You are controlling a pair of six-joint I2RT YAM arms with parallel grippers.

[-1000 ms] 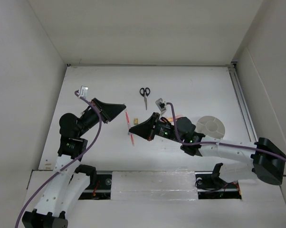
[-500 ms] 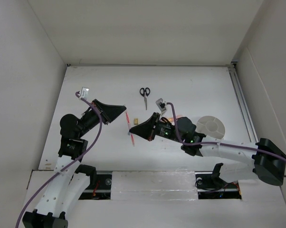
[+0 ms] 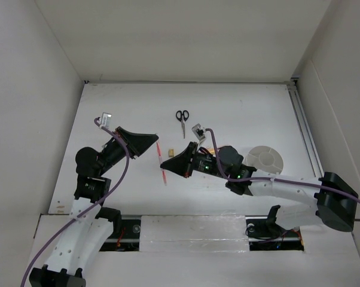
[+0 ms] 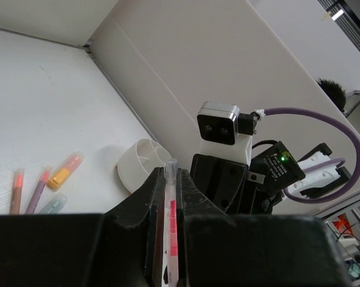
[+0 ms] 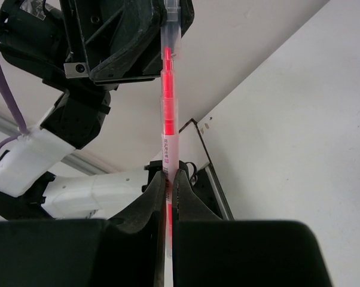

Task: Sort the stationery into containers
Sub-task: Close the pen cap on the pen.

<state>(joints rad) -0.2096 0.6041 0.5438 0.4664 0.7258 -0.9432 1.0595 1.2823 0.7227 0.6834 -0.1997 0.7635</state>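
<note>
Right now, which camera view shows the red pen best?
The right wrist view: the red pen runs nearly full length from the right gripper up to the left gripper. The left wrist view shows only a short stretch between its fingers; the top view shows a thin red line.
</note>
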